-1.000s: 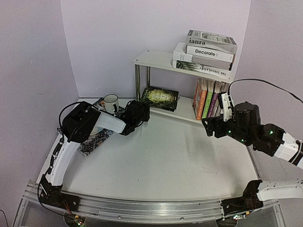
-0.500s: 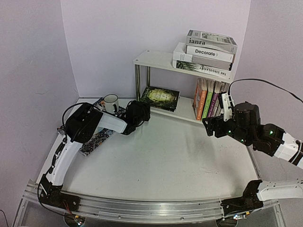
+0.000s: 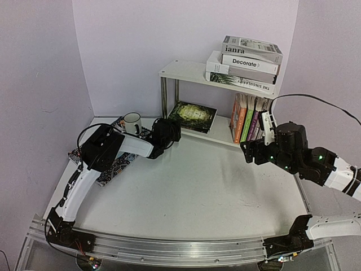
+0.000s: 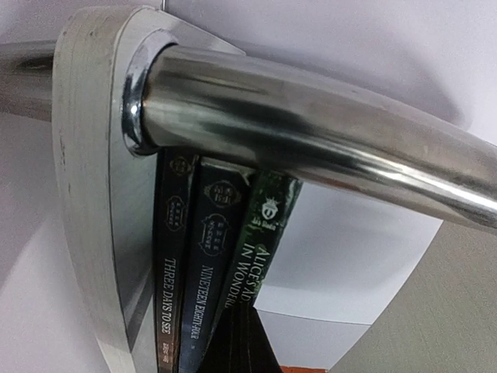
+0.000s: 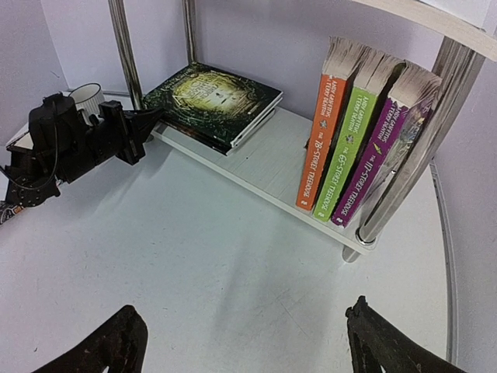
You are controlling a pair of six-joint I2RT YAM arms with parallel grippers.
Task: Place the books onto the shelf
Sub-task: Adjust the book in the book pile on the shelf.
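The white shelf (image 3: 183,70) stands at the back, with a chrome leg (image 4: 311,132) close in the left wrist view. A flat stack of three dark books (image 3: 193,116) (image 5: 213,97) lies on its lower board (image 5: 272,167), spines (image 4: 210,256) facing me. My left gripper (image 3: 168,131) (image 4: 241,346) is shut, its tip against the stack's near edge and holding nothing. Three upright Treehouse paperbacks (image 3: 248,118) (image 5: 361,140) lean at the right end. Large white and grey books (image 3: 245,62) are piled on top. My right gripper (image 3: 248,151) (image 5: 245,342) hovers open and empty over the table before the paperbacks.
A white mug (image 3: 132,122) (image 5: 87,97) stands on a patterned mat (image 3: 113,164) at the left, just behind my left arm. Purple walls close in the back and both sides. A chrome leg (image 5: 404,171) stands right beside the purple paperback.
My left gripper has crept a little toward the shelf, against the dark stack. The right arm has barely shifted.
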